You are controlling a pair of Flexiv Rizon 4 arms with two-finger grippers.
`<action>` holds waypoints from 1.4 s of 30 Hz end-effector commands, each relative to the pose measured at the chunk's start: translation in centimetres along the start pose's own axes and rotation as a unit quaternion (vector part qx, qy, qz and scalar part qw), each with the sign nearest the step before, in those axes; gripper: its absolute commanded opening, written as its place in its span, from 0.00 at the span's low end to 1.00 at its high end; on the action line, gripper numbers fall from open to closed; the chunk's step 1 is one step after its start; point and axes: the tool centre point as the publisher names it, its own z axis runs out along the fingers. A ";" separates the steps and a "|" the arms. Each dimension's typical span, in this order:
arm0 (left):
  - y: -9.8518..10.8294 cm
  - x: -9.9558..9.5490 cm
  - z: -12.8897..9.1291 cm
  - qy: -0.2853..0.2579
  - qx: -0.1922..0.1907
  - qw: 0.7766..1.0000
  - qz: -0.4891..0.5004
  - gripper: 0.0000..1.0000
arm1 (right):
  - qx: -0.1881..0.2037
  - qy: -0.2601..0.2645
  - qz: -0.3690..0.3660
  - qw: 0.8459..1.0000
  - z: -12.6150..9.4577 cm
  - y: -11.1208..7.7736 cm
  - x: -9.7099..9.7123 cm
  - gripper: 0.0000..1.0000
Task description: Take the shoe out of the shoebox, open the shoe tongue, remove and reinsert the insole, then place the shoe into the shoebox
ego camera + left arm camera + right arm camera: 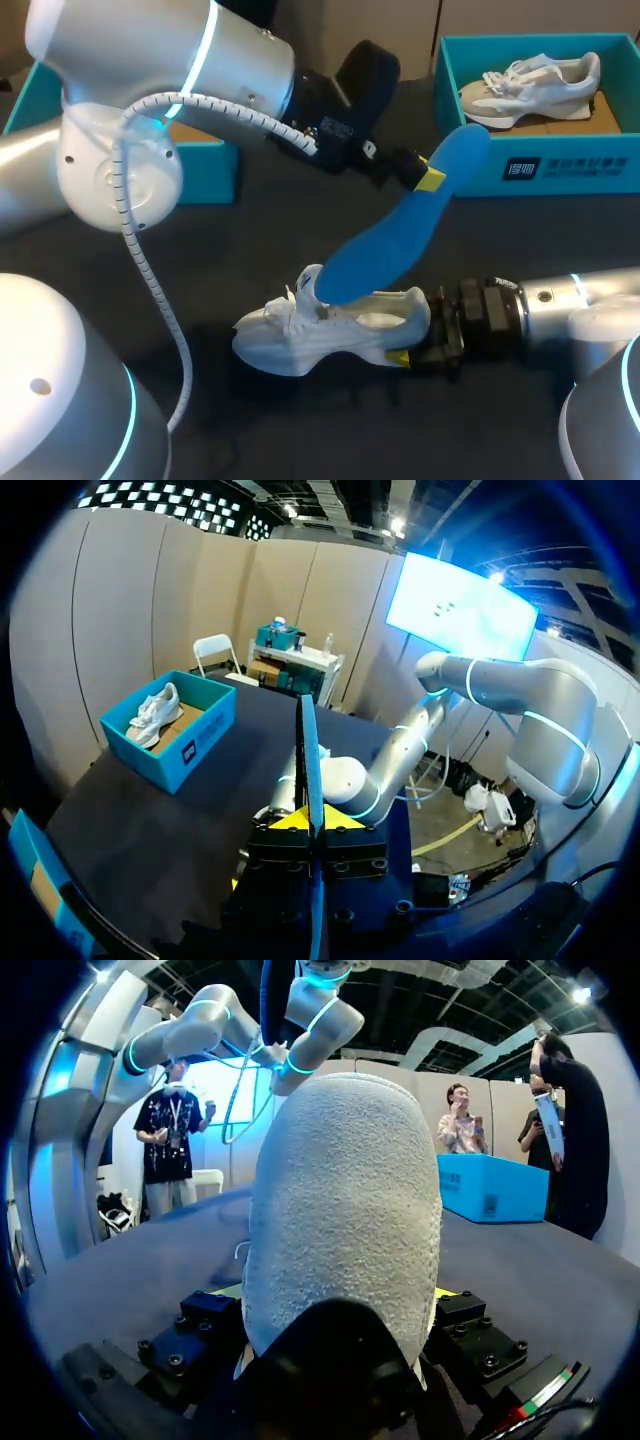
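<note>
2 robot arms work over a dark table [330, 445]: the left arm [150, 90] comes in from the left and stretches past the middle, and the right arm [570, 300] lies low along the table from the right. 2 teal boxes stand at the far edge. The open shoebox [560, 170] is at far right with a second shoe [530, 85] lying inside, and another box [205, 165] at far left is mostly hidden behind the left arm. Near the middle of the table, well apart from both boxes, the white shoe [330, 335] sits sole down, toe toward the left. A blue insole [400, 230] slants in the air above the white shoe, its lower end over the opening and its upper end toward the shoebox. The left gripper [430, 178] pinches the insole near its upper end, its yellow tips closed on both faces; the left wrist view shows the insole edge-on. The right gripper [410, 350] clamps the white shoe's heel, 1 finger on each side.
</note>
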 end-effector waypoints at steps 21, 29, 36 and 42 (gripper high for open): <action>-4.8 -1.2 -2.6 0.061 0.097 0.993 0.012 0.00 | 0.001 -0.001 0.000 1.000 0.3 -0.2 0.2 0.00; -6.5 0.9 -4.4 0.080 0.141 0.987 -0.002 0.00 | 0.001 -0.001 0.000 1.000 0.3 -0.2 0.2 0.00; -6.3 3.4 -7.3 0.107 0.179 0.978 0.005 0.00 | 0.001 -0.001 0.000 1.000 0.3 -0.2 0.2 0.00; -6.0 3.9 -8.9 0.128 0.187 0.974 -0.010 0.00 | 0.001 -0.001 0.000 1.000 0.3 -0.2 0.2 0.00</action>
